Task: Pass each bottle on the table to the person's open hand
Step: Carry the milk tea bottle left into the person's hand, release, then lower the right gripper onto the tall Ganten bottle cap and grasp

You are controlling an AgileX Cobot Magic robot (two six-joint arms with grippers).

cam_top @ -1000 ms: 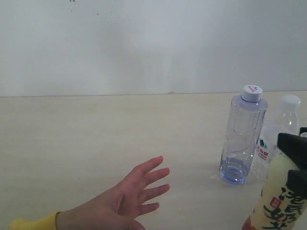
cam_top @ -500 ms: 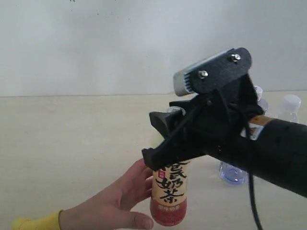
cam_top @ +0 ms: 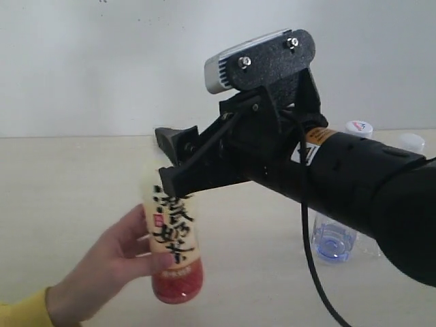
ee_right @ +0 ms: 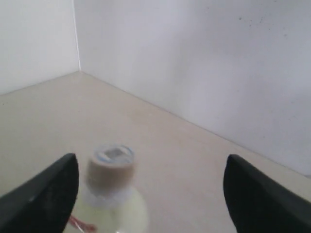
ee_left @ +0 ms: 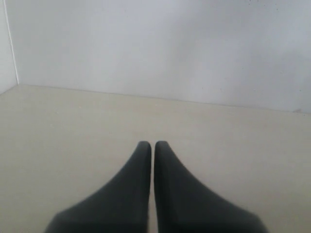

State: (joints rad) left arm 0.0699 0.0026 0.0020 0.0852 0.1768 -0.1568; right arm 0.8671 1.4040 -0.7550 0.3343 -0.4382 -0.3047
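Beige wood-grain table [cam_top: 68, 177]: 2 clear plastic bottles [cam_top: 334, 240] [cam_top: 411, 142]; 1 cream-and-red tea bottle [cam_top: 174, 238] in bare hand [cam_top: 102, 272]. Right gripper [ee_right: 151, 160] gapes wide, gripping nothing; left gripper [ee_left: 153, 145] closed, empty.

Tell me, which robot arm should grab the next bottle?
Probably the right: the tall clear bluish plastic bottle and the shorter clear plastic bottle stand on its side, and the right end effector is open. The left end effector is shut, facing only pale beige table.
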